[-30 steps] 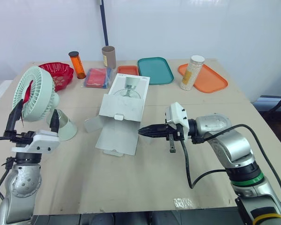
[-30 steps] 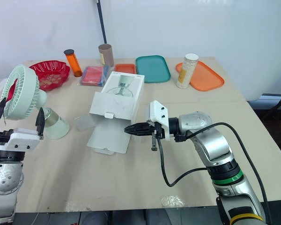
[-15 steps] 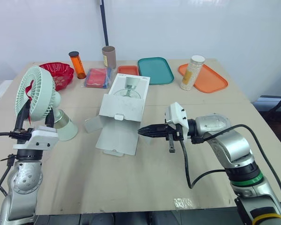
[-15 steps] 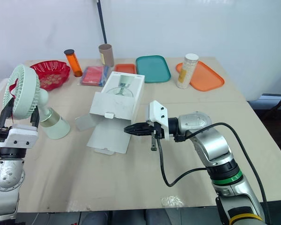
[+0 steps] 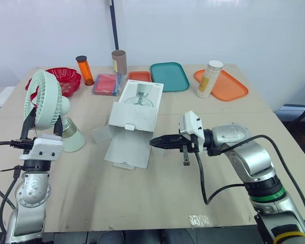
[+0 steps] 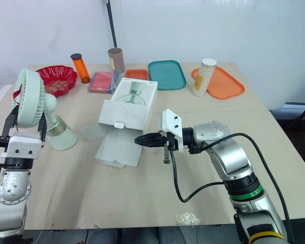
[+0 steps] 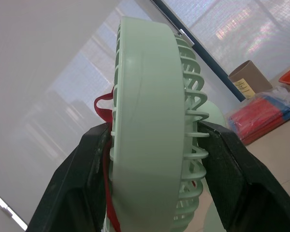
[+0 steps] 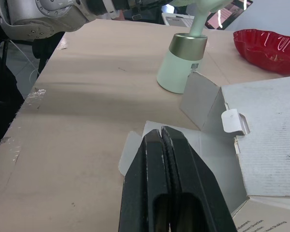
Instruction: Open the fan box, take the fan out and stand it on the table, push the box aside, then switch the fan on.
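Already the white cardboard fan box (image 5: 134, 114) lies open just ahead of our clenched, empty right gripper (image 5: 153, 143), and our left gripper (image 5: 40, 127) grasps the pale green plastic fan (image 5: 47, 109) by its head, so we judge that pushing the box aside and switching on remain.

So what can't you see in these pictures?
Switch on the fan: eye views, too small to find.
Its blades: left wrist view, the rim, grille and left tool cover them.
Part of the red bowl: left eye view, behind the fan's head.
Print on the box: eye views, too small to read.
Inside the box: right wrist view, the shut right tool blocks part.
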